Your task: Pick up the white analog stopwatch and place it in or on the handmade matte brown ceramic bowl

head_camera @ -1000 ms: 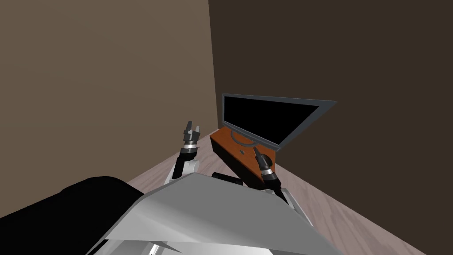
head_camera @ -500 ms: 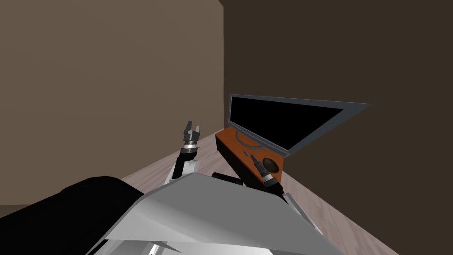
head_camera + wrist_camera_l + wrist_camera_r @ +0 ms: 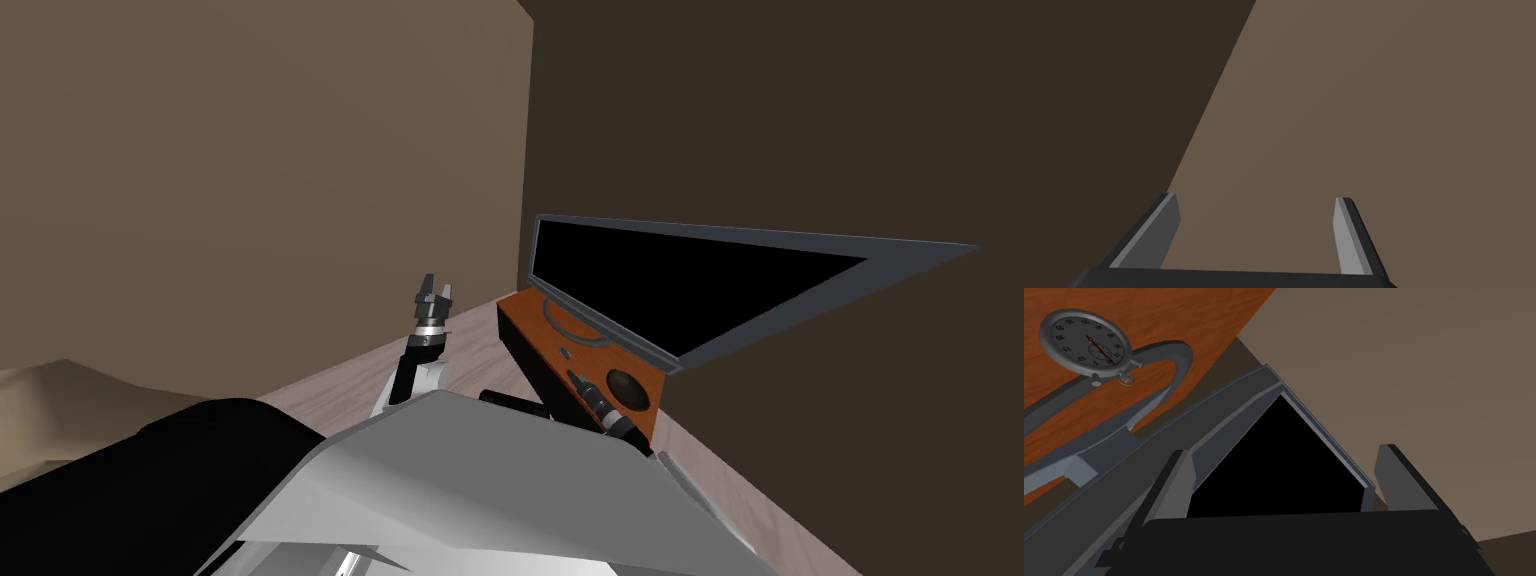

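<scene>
Stopwatch (image 3: 1085,340) lies clear of our right gripper (image 3: 1281,450)

Fingers (image 3: 1174,480) of our right gripper stand apart, clamped on nothing; past them we see the black face of a grey-framed screen (image 3: 1274,473), which stands beyond the fingertips. The stopwatch, grey-cased with a dark dial and a red hand, lies flat and face up ahead of this gripper and off to one side, outside the span of its fingers and touching neither; it rests on the orange-brown wooden top of a low cabinet (image 3: 535,352), just beside the curved grey foot (image 3: 1184,360) that carries the screen, its crown end turned toward that foot; whether crown and foot touch we cannot tell. In the head view the stopwatch sits just past the right gripper's tips; the bowl (image 3: 626,386), round and dark brown, sits on the same top just beside the gripper on its right, apart from the stopwatch. Our left gripper (image 3: 1256,199) is held up well to the left of the right one, off the cabinet and above the pale wooden floor (image 3: 340,385); its fingers too stand apart, gripping nothing.
</scene>
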Available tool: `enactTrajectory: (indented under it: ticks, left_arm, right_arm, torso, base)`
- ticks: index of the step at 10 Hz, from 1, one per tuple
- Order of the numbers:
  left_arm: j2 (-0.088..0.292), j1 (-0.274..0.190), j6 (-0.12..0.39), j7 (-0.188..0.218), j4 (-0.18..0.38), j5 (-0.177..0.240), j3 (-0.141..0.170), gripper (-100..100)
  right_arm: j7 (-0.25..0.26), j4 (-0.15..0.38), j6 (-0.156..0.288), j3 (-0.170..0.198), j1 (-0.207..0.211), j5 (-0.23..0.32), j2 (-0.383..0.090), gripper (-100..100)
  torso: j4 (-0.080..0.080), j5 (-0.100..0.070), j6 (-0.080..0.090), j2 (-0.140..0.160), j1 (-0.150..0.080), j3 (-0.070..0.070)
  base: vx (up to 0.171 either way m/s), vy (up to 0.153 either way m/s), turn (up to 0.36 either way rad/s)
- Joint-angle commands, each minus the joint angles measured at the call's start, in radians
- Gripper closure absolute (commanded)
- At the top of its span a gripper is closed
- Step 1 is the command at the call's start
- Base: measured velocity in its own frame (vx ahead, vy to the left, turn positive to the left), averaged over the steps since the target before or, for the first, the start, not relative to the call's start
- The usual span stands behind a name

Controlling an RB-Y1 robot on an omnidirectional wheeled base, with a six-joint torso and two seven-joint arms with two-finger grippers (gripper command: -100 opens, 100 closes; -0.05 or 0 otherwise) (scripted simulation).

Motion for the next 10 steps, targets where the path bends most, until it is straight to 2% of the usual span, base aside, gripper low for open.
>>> enactTrajectory:
  ticks: [1, 2, 4, 7, 8, 10]
  left_arm:
    - [0.0, 0.0, 0.0, 0.0, 0.0, 0.0, 0.0, 0]
    - [0.0, 0.0, 0.0, 0.0, 0.0, 0.0, 0.0, 0]
    - [0.0, 0.0, 0.0, 0.0, 0.0, 0.0, 0.0, 0]
    - [0.0, 0.0, 0.0, 0.0, 0.0, 0.0, 0.0, 0]
    - [0.0, 0.0, 0.0, 0.0, 0.0, 0.0, 0.0, 0]
    - [0.0, 0.0, 0.0, 0.0, 0.0, 0.0, 0.0, 0]
  right_arm:
    - [0.0, 0.036, 0.01, 0.012, 0.006, 0.039, -0.044, -100]
    - [0.004, 0.065, 0.015, 0.023, 0.008, 0.073, -0.071, -100]
    - [0.004, 0.073, 0.015, 0.023, 0.008, 0.073, -0.075, -100]
    - [0.019, 0.168, 0.029, 0.055, 0.012, 0.175, -0.156, -100]
    - [0.019, 0.177, 0.029, 0.055, 0.012, 0.175, -0.16, -100]
    - [0.03, 0.235, 0.038, 0.072, 0.014, 0.238, -0.208, -100]
  torso:
    - [0.0, 0.0, 0.0, 0.0, 0.0, 0.0]
    - [0.0, 0.0, 0.0, -0.001, 0.0, 0.0]
    - [0.0, 0.0, 0.0, -0.002, 0.0, -0.001]
    - [-0.001, 0.0, -0.001, -0.003, 0.001, -0.001]
    - [-0.001, 0.0, 0.0, -0.005, 0.001, -0.003]
    - [-0.001, 0.0, 0.0, -0.004, 0.001, -0.002]
  base:
    - [0.024, 0.009, 0.21]
    - [0.042, 0.017, 0.335]
    - [0.024, 0.004, 0.038]
    - [0.059, 0.022, 0.263]
    - [0.066, 0.017, 0.074]
    - [0.065, 0.023, 0.19]
